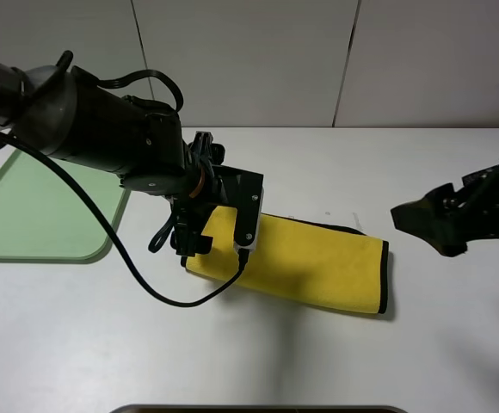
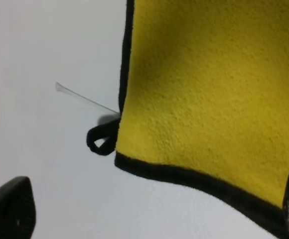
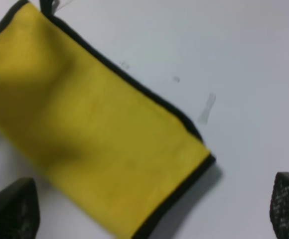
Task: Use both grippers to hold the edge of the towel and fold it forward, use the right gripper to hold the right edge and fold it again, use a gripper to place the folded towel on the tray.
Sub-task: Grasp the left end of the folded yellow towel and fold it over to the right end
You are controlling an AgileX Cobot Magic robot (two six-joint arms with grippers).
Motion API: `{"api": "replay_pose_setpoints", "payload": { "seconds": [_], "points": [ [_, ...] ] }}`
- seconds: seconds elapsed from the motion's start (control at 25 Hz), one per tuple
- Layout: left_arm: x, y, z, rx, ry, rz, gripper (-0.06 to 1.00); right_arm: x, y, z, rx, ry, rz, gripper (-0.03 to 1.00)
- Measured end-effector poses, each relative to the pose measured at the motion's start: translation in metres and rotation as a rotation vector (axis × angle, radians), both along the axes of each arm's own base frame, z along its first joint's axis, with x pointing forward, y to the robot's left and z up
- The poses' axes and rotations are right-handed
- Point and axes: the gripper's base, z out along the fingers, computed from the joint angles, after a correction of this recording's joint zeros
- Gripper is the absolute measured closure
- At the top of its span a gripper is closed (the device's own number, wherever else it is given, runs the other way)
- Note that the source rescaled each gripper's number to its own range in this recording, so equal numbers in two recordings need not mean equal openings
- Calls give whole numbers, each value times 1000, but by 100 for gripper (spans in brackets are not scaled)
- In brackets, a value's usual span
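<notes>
A: Where is the towel (image 1: 318, 262)?

B: Flat on the white bench (image 1: 421, 353), lying as a long yellow rectangle set at a slant. Its black trim (image 1: 385, 280) shows along the far side and around the right end. The corner loop (image 2: 102, 140) sticks out onto the bench at the left end.

A: Is anything holding it?

B: No. The left end effector (image 1: 194, 239) hangs over the towel's left end with its fingers (image 2: 10, 209) spread wide. In the left wrist view the towel corner lies below, between them, and nothing is clamped.

A: And the other arm?

B: The right end effector (image 1: 421, 228) is off the towel's right end, over bare bench, with its fingers also wide apart and nothing in them.

A: And the tray (image 1: 26, 215)?

B: Pale green, at the left edge of the bench and well apart from the towel, with the left arm reaching across its far corner.
</notes>
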Motion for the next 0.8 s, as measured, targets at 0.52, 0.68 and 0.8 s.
{"api": "replay_pose_setpoints", "payload": {
  "seconds": [0.52,0.68,0.8],
  "points": [
    [0,0,0,0,0,0,-5,-77,-35,12,-29,131,-35,-3],
    [0,0,0,-1,0,1,-5,-95,-43,16,15,72,-47,-3],
    [0,0,0,-1,0,1,-5,-107,-48,14,48,8,-48,-3]
  ]
}}
